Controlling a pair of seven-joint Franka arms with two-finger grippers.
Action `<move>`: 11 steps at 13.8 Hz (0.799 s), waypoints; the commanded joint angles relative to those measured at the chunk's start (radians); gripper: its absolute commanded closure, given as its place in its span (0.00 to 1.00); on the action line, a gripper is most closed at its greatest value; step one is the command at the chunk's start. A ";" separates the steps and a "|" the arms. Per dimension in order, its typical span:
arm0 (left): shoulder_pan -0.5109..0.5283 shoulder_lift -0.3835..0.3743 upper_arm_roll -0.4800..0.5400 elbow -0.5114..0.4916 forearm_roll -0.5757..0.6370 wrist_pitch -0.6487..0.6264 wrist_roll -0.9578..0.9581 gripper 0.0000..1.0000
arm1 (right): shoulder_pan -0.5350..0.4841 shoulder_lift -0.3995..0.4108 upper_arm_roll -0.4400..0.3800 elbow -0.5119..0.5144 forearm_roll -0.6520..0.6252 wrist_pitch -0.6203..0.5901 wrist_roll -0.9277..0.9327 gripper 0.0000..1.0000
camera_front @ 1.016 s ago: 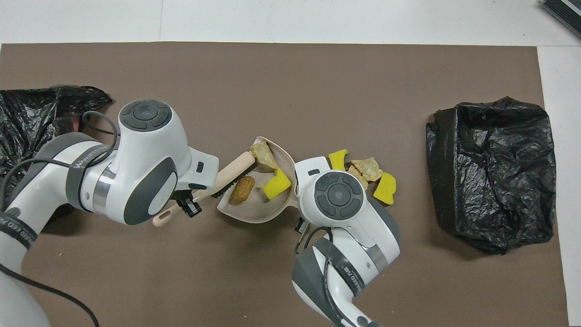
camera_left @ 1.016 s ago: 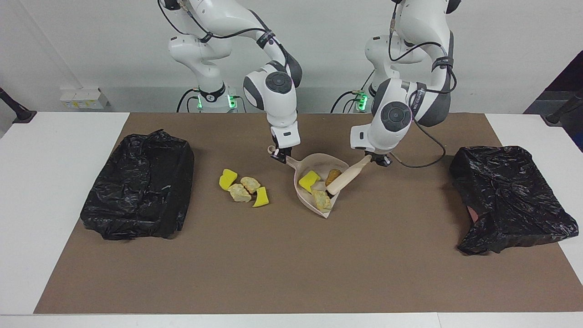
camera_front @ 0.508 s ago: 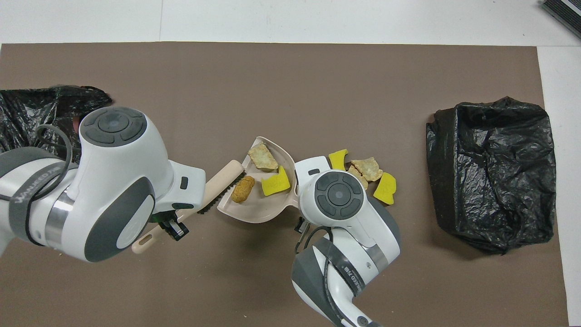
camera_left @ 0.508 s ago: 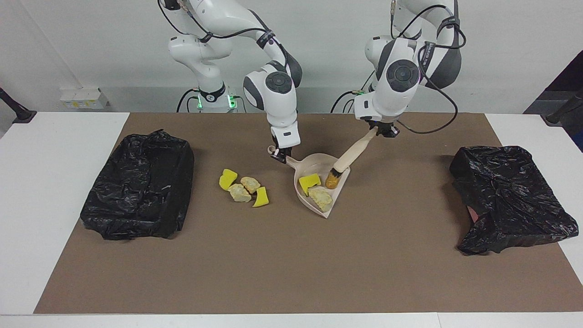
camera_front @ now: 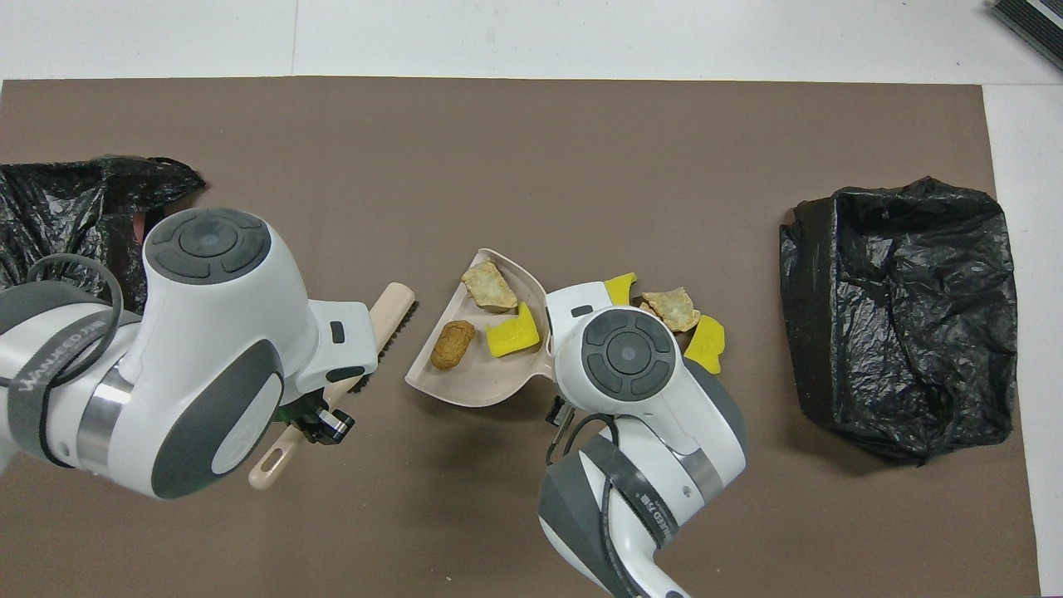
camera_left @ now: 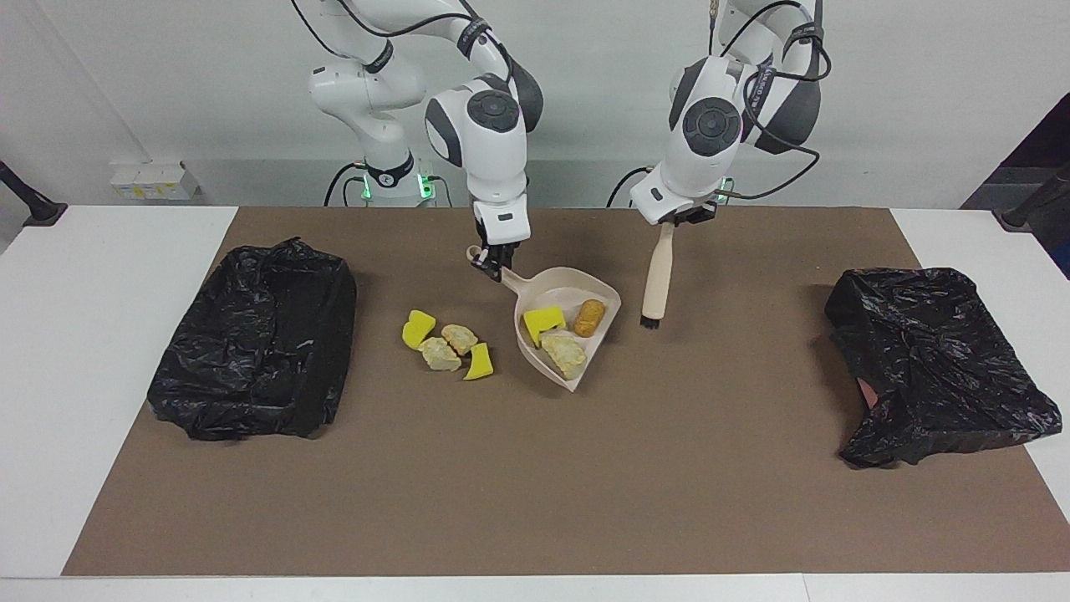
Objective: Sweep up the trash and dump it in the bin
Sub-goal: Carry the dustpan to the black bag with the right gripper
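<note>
Holding the brush (camera_left: 657, 276) by its handle top, the left gripper (camera_left: 679, 219) hangs over the mat (camera_left: 535, 468), fingers clamped on the handle; brush is held roughly level, bristle end toward the facing camera, clear of the dustpan (camera_left: 608, 294) and toward the left arm's end from it. Left forearm slopes down from a raised elbow, wrist pitched toward the mat. Right gripper (camera_left: 491, 261) pinches the dustpan's handle, fingers narrow on it; its wrist points almost straight down, forearm near vertical over the handle. Pan looks tilted, handle end high, its shadow showing on the mat in the overhead view (camera_front: 465, 389). Inside the pan: one yellow sponge piece (camera_left: 543, 321), one tan chunk (camera_left: 565, 354), one brown roll-shaped bit (camera_left: 589, 317). Loose trash (camera_left: 447, 344) on the mat, four bits clustered at about 9 o'clock from the pan in the facing view: two yellow, two tan, touching or nearly so. Black-bagged bin (camera_left: 255, 343) at 9 o'clock from that cluster, toward the right arm's end. Second black bag (camera_left: 936, 364) at 3 o'clock, at the left arm's end, crumpled.
</note>
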State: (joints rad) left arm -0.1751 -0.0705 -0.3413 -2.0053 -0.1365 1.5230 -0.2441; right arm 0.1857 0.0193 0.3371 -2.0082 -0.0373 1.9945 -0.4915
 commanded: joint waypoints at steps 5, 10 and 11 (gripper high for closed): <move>-0.021 -0.199 -0.226 -0.340 -0.172 0.331 -0.324 1.00 | -0.017 -0.134 -0.338 0.043 0.022 -0.181 -0.361 1.00; -0.023 -0.195 -0.402 -0.409 -0.239 0.472 -0.474 1.00 | -0.017 -0.133 -0.657 0.092 0.014 -0.238 -0.663 1.00; -0.023 -0.193 -0.435 -0.423 -0.239 0.508 -0.488 1.00 | -0.017 -0.130 -0.726 0.107 0.002 -0.235 -0.749 1.00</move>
State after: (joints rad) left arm -0.1931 -0.2310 -0.7388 -2.3779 -0.3525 1.9618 -0.6970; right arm 0.1662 -0.1156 -0.2978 -1.9291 -0.0388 1.7757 -1.1182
